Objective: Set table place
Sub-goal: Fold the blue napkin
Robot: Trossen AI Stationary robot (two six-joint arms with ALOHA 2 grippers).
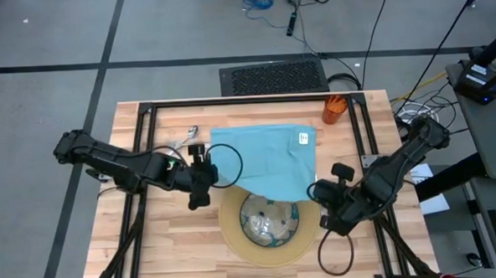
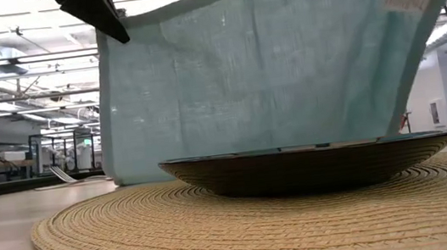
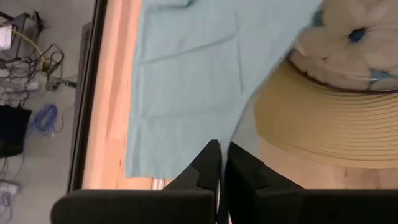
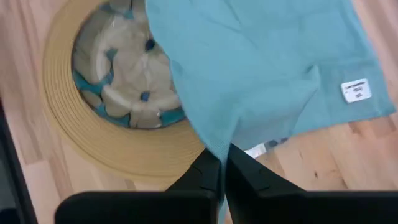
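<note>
- You have the teal napkin (image 1: 266, 159) pinched at two corners and held up off the table (image 1: 160, 243), stretched between the arms like a sheet
- Your left gripper (image 1: 201, 185) is closed tight on the napkin's near left corner; in the left wrist view the fingertips meet right on the cloth edge (image 3: 219, 152)
- Your right gripper (image 1: 322, 194) is clamped the same way on the near right corner, fingers pressed together with cloth caught between them, as the right wrist view shows (image 4: 222, 155)
- Holding both corners apart keeps the cloth taut and flat, which I judge is how you avoid it bunching while you carry or fold it
- From the low camera the napkin hangs as a curtain just behind the patterned bowl (image 2: 310, 166); its lower edge reaches down near the table behind the bowl
- The bowl sits centred on the round tan mat (image 1: 236, 240) at the table's near edge, so that part of the place looks settled
- The orange cup (image 1: 334, 109) stands well apart at the far right corner of the table
- Some cutlery (image 1: 187, 135) lies near the far left, beside the napkin; which pieces, I cannot tell
- Mind the hanging cloth near the bowl's rim: dragging it across could nudge the bowl off centre
</note>
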